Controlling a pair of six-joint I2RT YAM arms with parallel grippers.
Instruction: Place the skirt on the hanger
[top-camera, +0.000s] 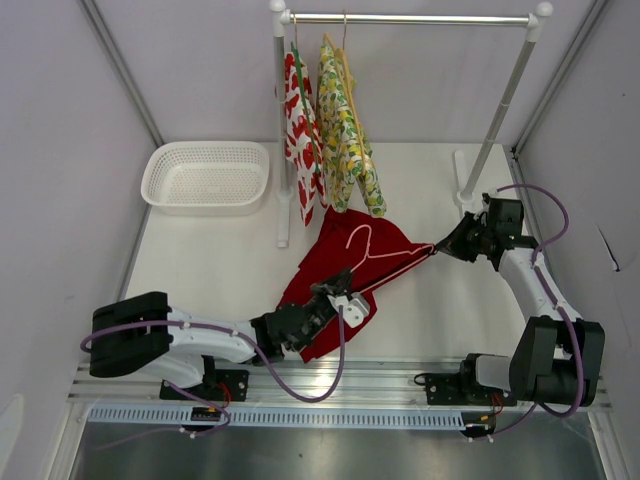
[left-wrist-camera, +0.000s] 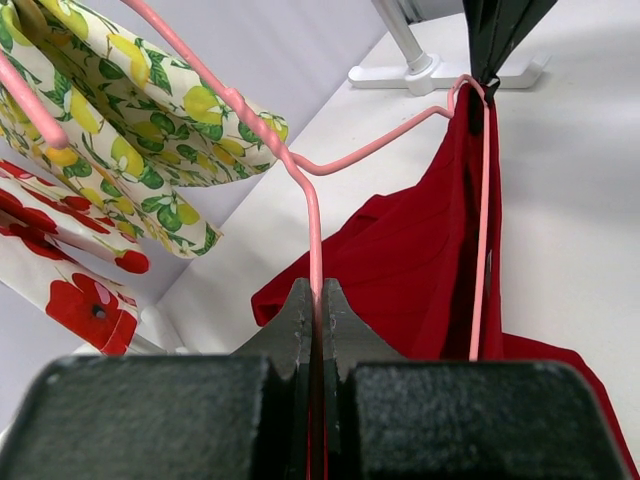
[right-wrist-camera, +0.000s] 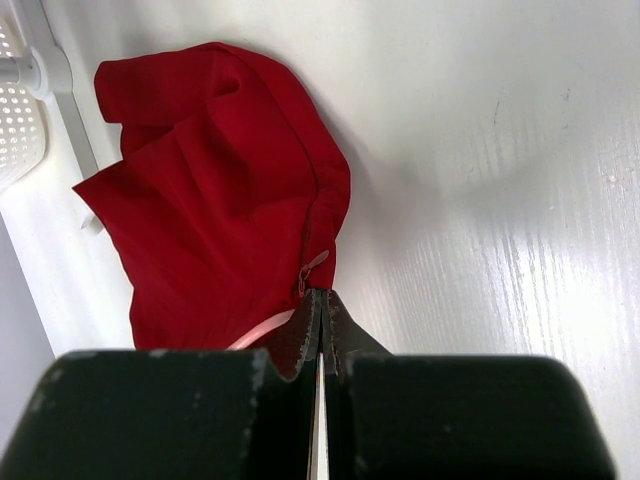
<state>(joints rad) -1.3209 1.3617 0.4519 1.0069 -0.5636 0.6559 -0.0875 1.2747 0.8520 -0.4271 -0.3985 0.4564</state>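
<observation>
Room: plain pale walls on three sides, enclosing a white table (top-camera: 200, 280). Matte surface, with faint grain visible in the right wrist view. An aluminium rail (top-camera: 380, 372) runs along the near edge and carries both arm bases.

Rack (top-camera: 410, 18): white uprights and a metal crossbar, standing at the far side of the table. Two garments hang from the bar side by side, a white one with red print (top-camera: 303, 135) and a lemon-print one (top-camera: 350, 140).

Basket (top-camera: 205, 205): white perforated plastic, far left on the table, just beside the rack's left upright.

Skirt (top-camera: 335, 262): red, crumpled at mid-table, directly below the hanging garments and between the two arms. Its right edge is pulled toward the right arm; the rest rests on the table.

Hanger (left-wrist-camera: 314, 240): pink wire, held up above the skirt by the left gripper. The hook points toward the rack and one end reaches the right arm's fingertips.

Left gripper (top-camera: 342, 292): comes in from the lower left over the skirt's near part. Fingers are closed on the hanger wire, which runs straight out from between the tips in the left wrist view.

Right gripper (top-camera: 440, 247): low over the table on the right. Fingers are closed on the skirt's edge, right at the hanger's end. Can't tell whether the wire is also in that pinch.
</observation>
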